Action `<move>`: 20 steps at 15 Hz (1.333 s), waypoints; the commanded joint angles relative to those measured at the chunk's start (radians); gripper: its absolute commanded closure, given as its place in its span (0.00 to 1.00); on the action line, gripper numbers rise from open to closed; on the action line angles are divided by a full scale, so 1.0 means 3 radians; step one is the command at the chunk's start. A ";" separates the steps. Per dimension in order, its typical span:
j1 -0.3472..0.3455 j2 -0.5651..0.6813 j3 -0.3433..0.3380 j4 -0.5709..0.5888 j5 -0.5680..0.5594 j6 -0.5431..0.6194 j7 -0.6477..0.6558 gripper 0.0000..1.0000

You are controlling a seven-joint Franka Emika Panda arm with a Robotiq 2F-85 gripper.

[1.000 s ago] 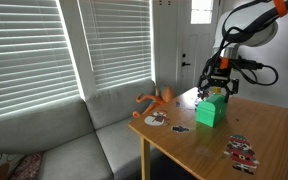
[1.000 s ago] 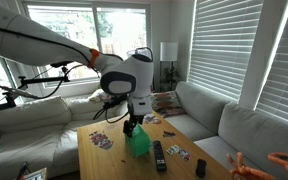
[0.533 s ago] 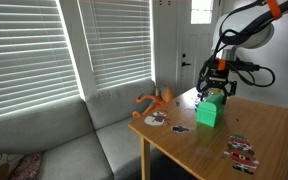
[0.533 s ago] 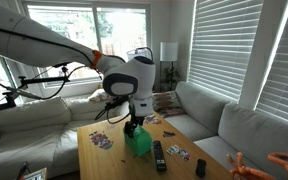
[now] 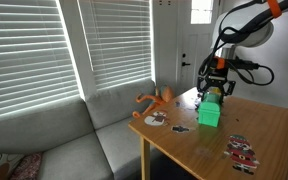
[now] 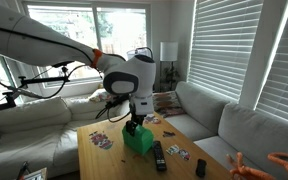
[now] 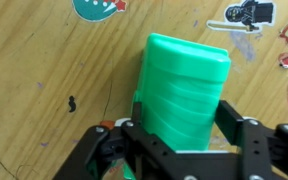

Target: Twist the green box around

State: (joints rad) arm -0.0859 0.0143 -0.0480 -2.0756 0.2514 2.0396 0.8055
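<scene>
The gripper (image 7: pixel 181 128) is clamped on the green box (image 7: pixel 184 80), one finger against each long side. In an exterior view the box (image 6: pixel 137 140) now shows a broader face than a second ago, yet sits on the same spot of the wooden table (image 6: pixel 102 162). I judge the twist begun, only partly made. In the wrist view its long axis runs from 6 toward roughly 1 o'clock, with the rounded far end pointing at a sticker (image 7: pixel 246 12).

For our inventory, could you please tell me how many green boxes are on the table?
1: the green box stands on the table, clamped in the gripper; no others show.
</scene>
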 commanded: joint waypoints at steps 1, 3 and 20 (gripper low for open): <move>0.0033 0.0047 -0.0018 0.0059 0.0019 -0.0101 -0.0047 0.51; 0.0041 0.0040 -0.0012 0.0061 -0.0026 -0.0145 -0.0108 0.51; 0.0208 0.0007 0.0073 0.0006 -0.0719 -0.0073 -0.1048 0.51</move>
State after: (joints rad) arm -0.0307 0.0132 -0.0321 -2.0469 0.0586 1.9881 0.5380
